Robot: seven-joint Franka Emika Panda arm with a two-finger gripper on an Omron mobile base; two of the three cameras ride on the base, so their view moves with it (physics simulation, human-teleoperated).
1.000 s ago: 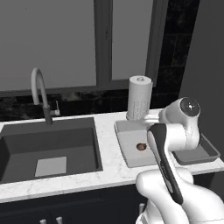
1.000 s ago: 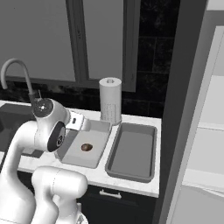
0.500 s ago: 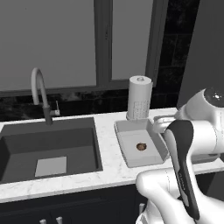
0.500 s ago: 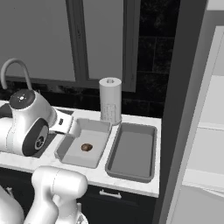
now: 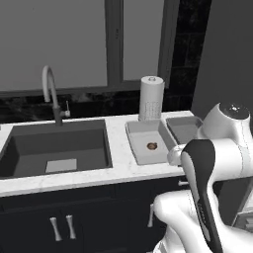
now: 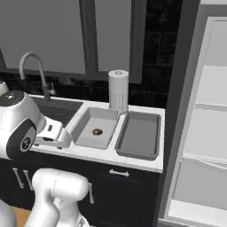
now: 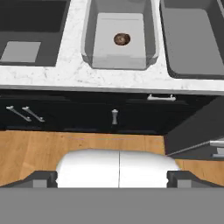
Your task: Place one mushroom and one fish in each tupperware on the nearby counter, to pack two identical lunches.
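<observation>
Swung away from over the tupperware since a second ago: arm now pulled back toward the base, wrist off to the side of the counter [image 5: 118,170]; camera view shifted as well, fridge shelves [image 6: 208,133] now open on the right.

Mushroom [image 7: 122,39] resting alone on the floor of the lighter tupperware [image 7: 119,61], near its middle; same brown spot at [image 5: 152,146] and [image 6: 97,131]. No fish in it yet. Darker tupperware [image 6: 138,153] just beside it, bare. Paper towel roll [image 5: 151,98] upright behind both; sink [image 5: 54,148] to the left.

Gripper [image 7: 111,179] spread wide, holding nothing, looking down from well back at cabinet fronts and wooden floor.

Judged step: one mushroom placed, retreat under way. Next likely calls for turning to the fridge, finding a fish or second mushroom on a shelf, descending with fingers wide.
</observation>
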